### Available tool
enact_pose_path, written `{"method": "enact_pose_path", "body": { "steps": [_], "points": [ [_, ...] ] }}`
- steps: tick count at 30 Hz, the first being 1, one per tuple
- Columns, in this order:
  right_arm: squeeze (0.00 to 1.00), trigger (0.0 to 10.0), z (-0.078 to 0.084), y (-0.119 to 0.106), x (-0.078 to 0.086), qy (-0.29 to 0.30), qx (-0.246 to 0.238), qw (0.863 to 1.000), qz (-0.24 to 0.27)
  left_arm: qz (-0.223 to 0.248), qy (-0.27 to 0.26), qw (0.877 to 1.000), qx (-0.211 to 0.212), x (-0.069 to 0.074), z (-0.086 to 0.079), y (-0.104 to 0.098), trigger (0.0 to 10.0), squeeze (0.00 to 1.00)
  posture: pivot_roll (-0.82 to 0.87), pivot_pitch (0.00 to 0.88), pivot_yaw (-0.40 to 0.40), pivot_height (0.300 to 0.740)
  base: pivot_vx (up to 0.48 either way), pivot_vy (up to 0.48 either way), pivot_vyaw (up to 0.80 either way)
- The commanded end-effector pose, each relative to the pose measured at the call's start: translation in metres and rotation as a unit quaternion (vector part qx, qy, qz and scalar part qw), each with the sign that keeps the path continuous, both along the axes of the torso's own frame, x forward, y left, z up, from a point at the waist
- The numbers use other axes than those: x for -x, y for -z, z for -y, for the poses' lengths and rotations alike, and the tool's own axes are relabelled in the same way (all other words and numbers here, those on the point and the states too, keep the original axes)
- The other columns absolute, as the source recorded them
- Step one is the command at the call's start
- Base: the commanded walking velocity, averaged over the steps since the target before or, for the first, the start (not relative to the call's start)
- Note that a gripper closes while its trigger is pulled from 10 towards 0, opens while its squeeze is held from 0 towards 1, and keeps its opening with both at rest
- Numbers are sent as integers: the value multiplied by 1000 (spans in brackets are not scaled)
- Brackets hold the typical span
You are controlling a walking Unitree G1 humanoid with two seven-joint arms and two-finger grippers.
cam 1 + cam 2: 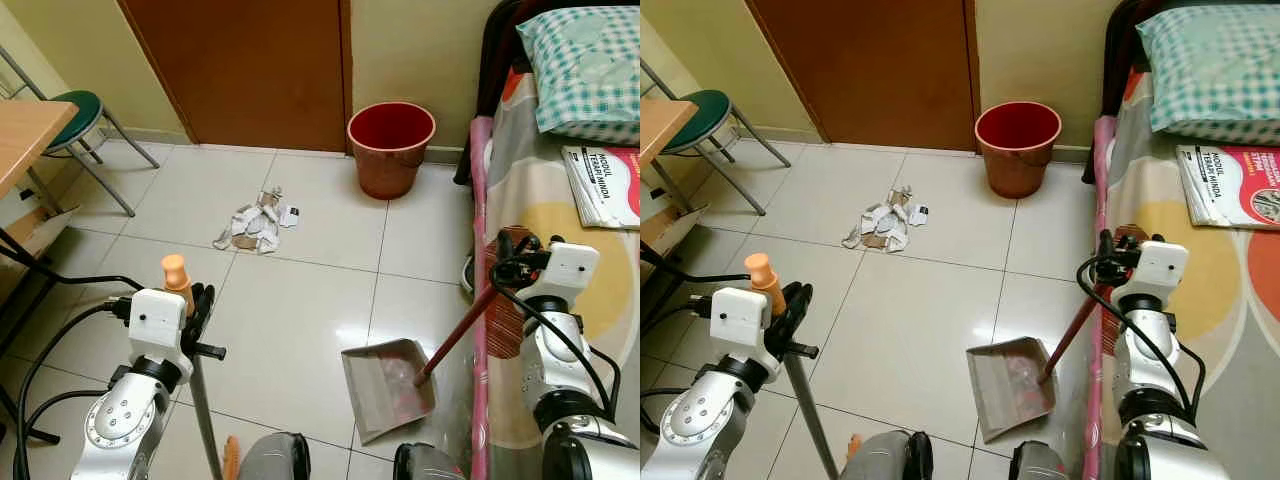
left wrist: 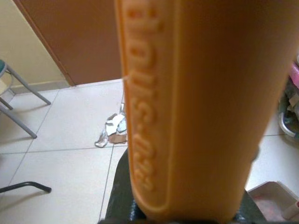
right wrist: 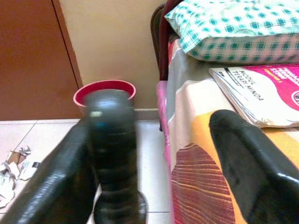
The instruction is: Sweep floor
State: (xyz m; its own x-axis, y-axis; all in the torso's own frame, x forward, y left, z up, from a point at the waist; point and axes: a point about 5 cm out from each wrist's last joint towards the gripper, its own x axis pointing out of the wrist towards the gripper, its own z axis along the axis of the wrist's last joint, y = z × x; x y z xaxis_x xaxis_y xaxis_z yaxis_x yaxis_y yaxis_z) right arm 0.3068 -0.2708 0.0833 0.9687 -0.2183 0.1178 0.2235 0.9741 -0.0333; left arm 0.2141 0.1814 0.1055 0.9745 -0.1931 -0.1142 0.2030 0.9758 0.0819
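Both head views look forward and down over the floor (image 1: 300, 320), sharing the paper pile (image 1: 257, 226) with the left wrist view, while the right wrist view faces the far bucket (image 3: 104, 92).

Ahead of me at twelve o'clock a brown door (image 1: 250, 70) stands shut in the yellow wall. At ten o'clock a green-seated stool (image 1: 78, 115) sits beside a wooden desk (image 1: 22, 135). At two o'clock there's a bed (image 1: 545, 215), with a checked pillow (image 1: 585, 70) and a pink booklet (image 1: 605, 185) just beside it.
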Motion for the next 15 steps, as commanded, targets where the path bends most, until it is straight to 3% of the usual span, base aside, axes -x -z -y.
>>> {"method": "enact_pose_path", "body": {
  "steps": [1,8,10,11,12,15],
  "points": [
    [0,0,-1,3,0,1,-5,1000,-5,0,-4,1000,-10,0,-4,1,10000,0,162,126,153,740,0,0,0],
    [0,0,-4,2,-2,-8,-7,1000,-6,1,-2,1000,-10,-1,-4,0,10000,0,162,126,153,740,0,0,0],
    [0,4902,-6,3,-3,-15,-8,1000,-9,2,-3,1000,-11,-1,-5,0,10000,0,162,126,153,740,0,0,0],
    [0,9412,-6,3,-3,-17,-8,1000,-10,2,-3,1000,-11,-1,-5,0,10000,0,162,126,153,740,0,0,0],
    [0,10000,-7,3,-4,-20,-9,1000,-11,2,-3,1000,-12,-1,-5,0,10000,0,162,126,153,740,0,0,0],
    [0,10000,-11,1,-8,-29,-10,999,-14,1,-3,1000,-12,0,-6,0,10000,0,169,126,153,740,0,0,0]
  ]
}}
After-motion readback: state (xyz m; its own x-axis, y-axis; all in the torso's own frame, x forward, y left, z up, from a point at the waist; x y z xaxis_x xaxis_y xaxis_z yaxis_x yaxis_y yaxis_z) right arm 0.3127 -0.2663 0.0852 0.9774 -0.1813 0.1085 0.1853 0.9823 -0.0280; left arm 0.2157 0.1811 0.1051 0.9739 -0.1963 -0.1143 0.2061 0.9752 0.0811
